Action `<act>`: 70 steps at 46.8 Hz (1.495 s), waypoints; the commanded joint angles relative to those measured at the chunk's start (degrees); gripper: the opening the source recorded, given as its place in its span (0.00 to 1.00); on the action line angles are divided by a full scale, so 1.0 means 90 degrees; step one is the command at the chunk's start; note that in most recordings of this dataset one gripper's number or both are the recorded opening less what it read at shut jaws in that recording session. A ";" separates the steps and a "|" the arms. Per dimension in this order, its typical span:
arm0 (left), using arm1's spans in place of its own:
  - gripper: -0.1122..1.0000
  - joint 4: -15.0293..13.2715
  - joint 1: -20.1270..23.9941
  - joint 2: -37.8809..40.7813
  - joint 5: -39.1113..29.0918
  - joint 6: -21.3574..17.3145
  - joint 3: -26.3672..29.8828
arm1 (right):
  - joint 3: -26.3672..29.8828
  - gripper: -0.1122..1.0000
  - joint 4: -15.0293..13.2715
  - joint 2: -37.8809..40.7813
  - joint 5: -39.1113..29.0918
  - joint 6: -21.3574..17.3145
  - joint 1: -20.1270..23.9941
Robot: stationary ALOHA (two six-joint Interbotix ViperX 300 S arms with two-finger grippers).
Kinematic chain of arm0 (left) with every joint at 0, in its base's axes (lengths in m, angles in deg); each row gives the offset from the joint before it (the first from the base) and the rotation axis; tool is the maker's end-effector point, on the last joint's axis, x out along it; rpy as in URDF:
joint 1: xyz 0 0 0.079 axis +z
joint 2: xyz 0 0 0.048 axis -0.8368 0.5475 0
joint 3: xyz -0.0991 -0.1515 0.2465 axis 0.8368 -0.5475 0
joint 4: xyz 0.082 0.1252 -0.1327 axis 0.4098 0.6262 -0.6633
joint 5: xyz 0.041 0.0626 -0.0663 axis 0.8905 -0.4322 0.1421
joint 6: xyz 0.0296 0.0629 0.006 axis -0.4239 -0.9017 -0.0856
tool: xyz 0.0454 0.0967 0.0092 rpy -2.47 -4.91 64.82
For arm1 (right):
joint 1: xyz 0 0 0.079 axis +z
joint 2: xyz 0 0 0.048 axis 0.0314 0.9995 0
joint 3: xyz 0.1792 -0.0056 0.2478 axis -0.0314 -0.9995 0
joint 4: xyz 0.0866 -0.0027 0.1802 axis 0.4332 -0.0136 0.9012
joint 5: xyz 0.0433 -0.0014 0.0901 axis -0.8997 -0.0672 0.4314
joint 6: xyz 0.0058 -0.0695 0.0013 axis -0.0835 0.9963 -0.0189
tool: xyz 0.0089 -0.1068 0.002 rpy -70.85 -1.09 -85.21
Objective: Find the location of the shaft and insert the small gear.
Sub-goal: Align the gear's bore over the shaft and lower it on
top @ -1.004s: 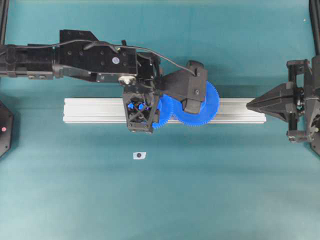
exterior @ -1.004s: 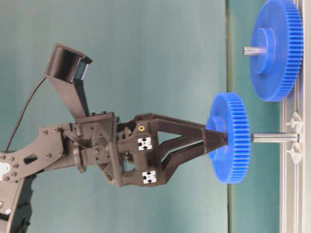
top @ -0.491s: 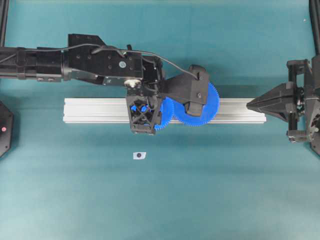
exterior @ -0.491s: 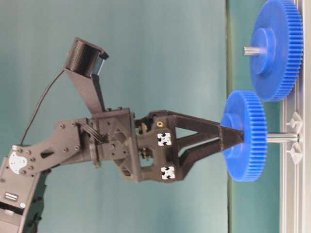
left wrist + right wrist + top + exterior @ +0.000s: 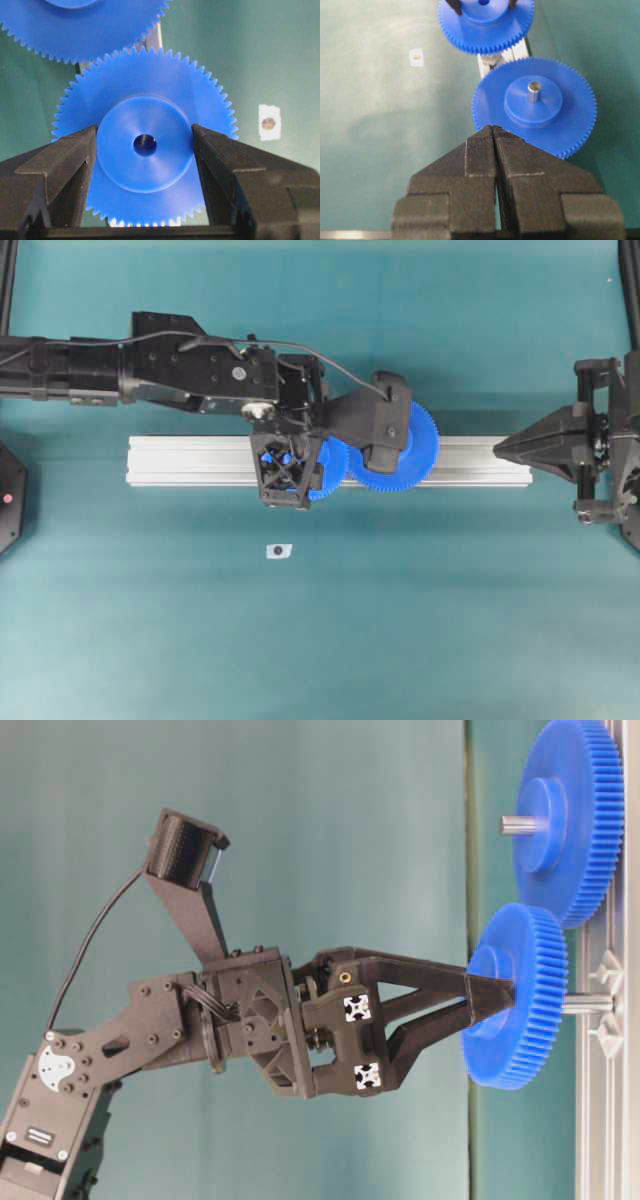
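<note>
Teal cloth covers the table (image 5: 420, 620) beneath both arms. On it, the left gripper (image 5: 145, 150) clamps its black fingers (image 5: 65, 170) on the raised hub of the small blue plastic toothed gear (image 5: 515, 1010), which is threaded onto the thin grey metal shaft (image 5: 588, 1004) rising from the ribbed aluminium rail (image 5: 190, 462). Just beside it stands the larger blue gear (image 5: 535, 105) with a grey pin in its hub. Well apart, the right gripper (image 5: 493, 131) rests with fingers pressed together.

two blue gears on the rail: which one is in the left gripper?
The smaller blue plastic toothed gear, clamped by its raised hub in the left gripper, part-way down the grey metal shaft. The larger blue gear sits free, its pin protruding.
</note>
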 commanded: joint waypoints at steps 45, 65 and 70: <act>0.67 0.0010 0.0283 -0.0195 0.0029 -0.0117 -0.0078 | 0.0068 0.10 0.0010 0.0020 0.0059 -0.0068 -0.0020; 0.67 0.0010 0.0195 0.0029 -0.0020 -0.0068 -0.0039 | 0.0049 0.10 0.0010 0.0020 0.0088 -0.0068 -0.0029; 0.67 0.0020 0.0156 0.0049 -0.0020 -0.0059 -0.0059 | 0.0020 0.10 0.0010 0.0020 0.0088 -0.0068 -0.0029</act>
